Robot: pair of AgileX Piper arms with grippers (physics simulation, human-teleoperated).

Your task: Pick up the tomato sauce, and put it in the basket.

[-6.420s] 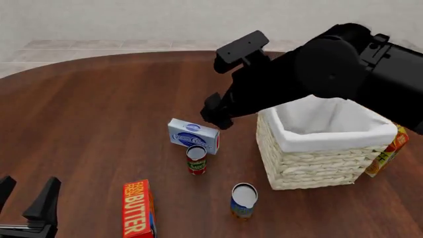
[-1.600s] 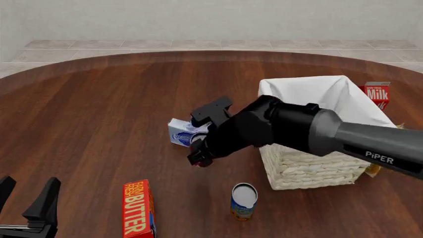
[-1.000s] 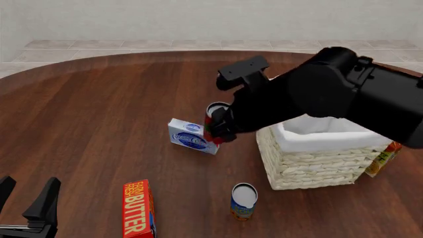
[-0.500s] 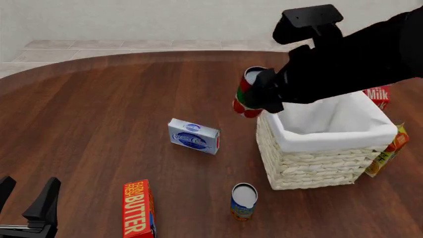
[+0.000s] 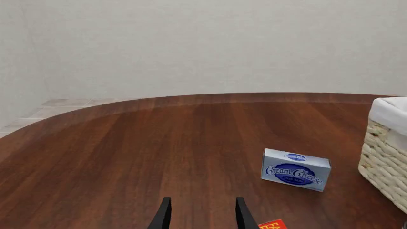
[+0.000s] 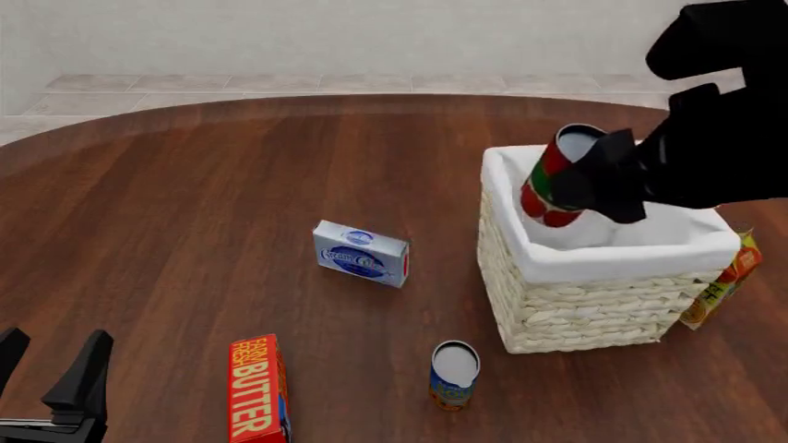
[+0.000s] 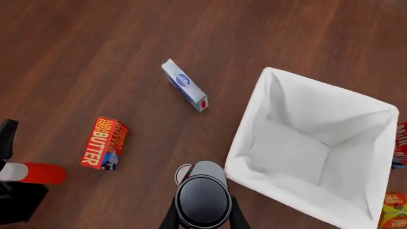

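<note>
My right gripper [image 6: 589, 181] is shut on the tomato sauce [image 6: 547, 187], a red-labelled can with a green band and a silvery top. It holds the can tilted in the air over the left part of the basket [image 6: 615, 260]. In the right wrist view the can's end [image 7: 202, 198] sits between my fingers, beside the basket's white-lined rim [image 7: 253, 106]. My left gripper [image 6: 50, 371] is open and empty, low at the near left of the table; it also shows in the left wrist view [image 5: 202, 217].
A blue-and-orange can [image 6: 453, 374] stands in front of the basket's near left corner. A cream cheese box [image 6: 360, 253] lies left of the basket, a butter box [image 6: 257, 389] at the near edge. An orange carton [image 6: 724, 277] leans at the basket's right side.
My right gripper has carried the tomato sauce to the right, from beside the basket's far left corner to over its opening. The left arm has not moved.
</note>
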